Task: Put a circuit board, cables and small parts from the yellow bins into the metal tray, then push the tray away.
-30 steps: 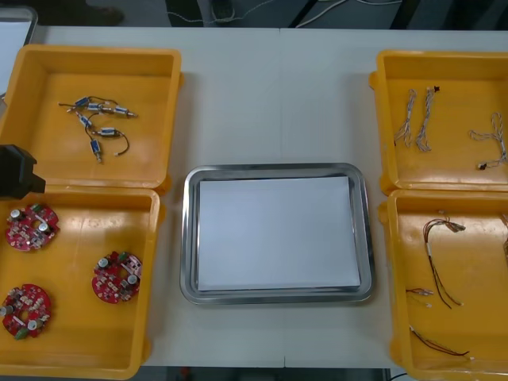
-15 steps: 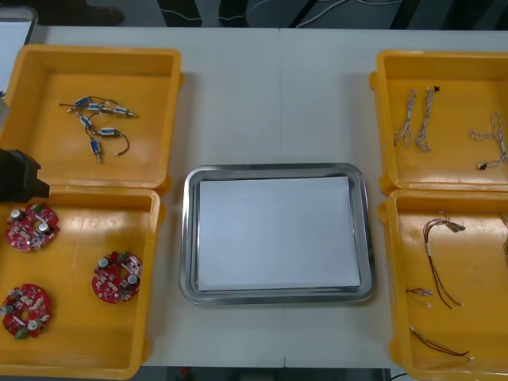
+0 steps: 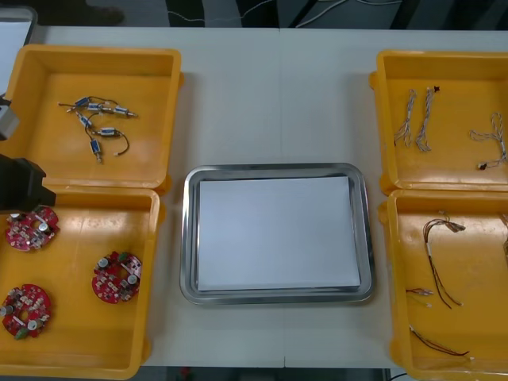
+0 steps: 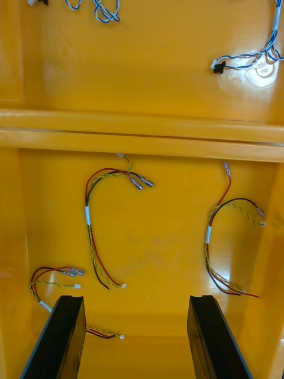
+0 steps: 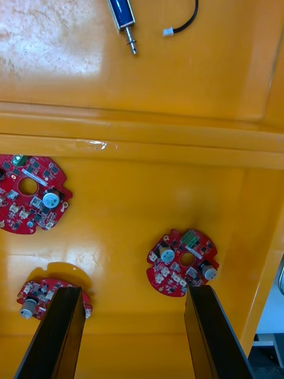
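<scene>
Left claw (image 5: 135, 337), fingers spread and empty, hangs over the near left yellow bin (image 3: 75, 333), lined up with a round red circuit board (image 5: 183, 262) just beyond its fingertips. Right claw (image 4: 136, 340), likewise released, hovers above red and yellow cables (image 4: 88, 216). The metal tray (image 3: 278, 168) sits unloaded on the counter (image 3: 278, 87) between the bins, presumably for short carries.

left pincer (image 5: 133, 291) spread | above bin (image 5: 142, 204) | three red circuit boards (image 5: 182, 262) inside
</scene>
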